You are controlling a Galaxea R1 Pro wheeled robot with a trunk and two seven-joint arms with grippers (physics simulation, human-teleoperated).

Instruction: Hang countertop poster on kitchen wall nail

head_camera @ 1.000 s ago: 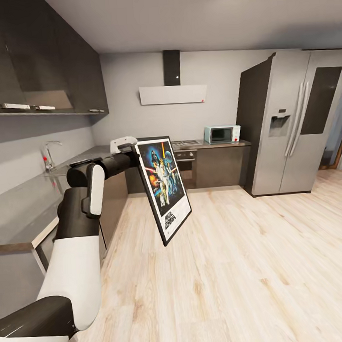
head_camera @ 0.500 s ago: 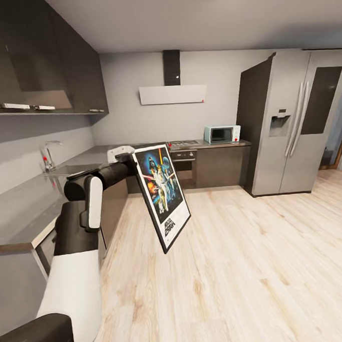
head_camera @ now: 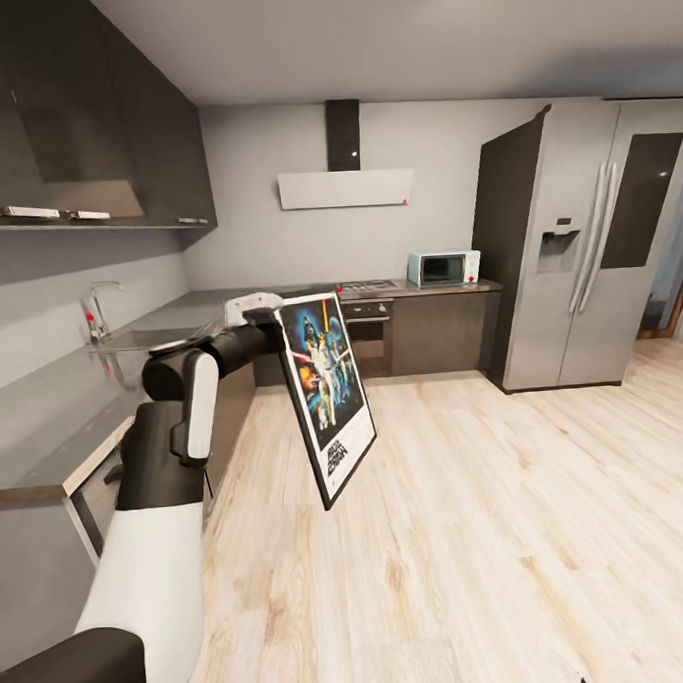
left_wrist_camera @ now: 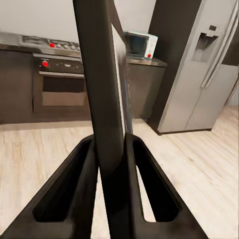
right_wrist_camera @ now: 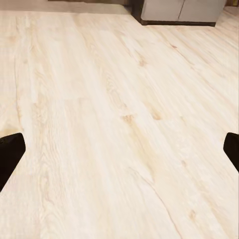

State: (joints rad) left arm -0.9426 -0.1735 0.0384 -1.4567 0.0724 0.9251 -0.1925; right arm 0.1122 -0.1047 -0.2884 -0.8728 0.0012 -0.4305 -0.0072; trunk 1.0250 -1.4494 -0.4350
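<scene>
Left tool [left_wrist_camera: 110, 164] clamped on the edge of the poster [head_camera: 328, 389], poster held tilted in the air above the wood floor [head_camera: 472, 535], right of the countertop [head_camera: 55, 417], right tool [right_wrist_camera: 119, 149] spread wide apart, nothing held, fridge [head_camera: 587, 244] far right

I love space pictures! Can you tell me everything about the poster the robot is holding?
The poster is a tall rectangle with a thin black frame, a white border and dark blue artwork of figures, with black lettering at the bottom. It looks stiff and flat. It hangs tilted in the air above the wood floor, off the countertop. The left hand pinches its left edge near the top between two dark fingers; nothing else touches it.
</scene>
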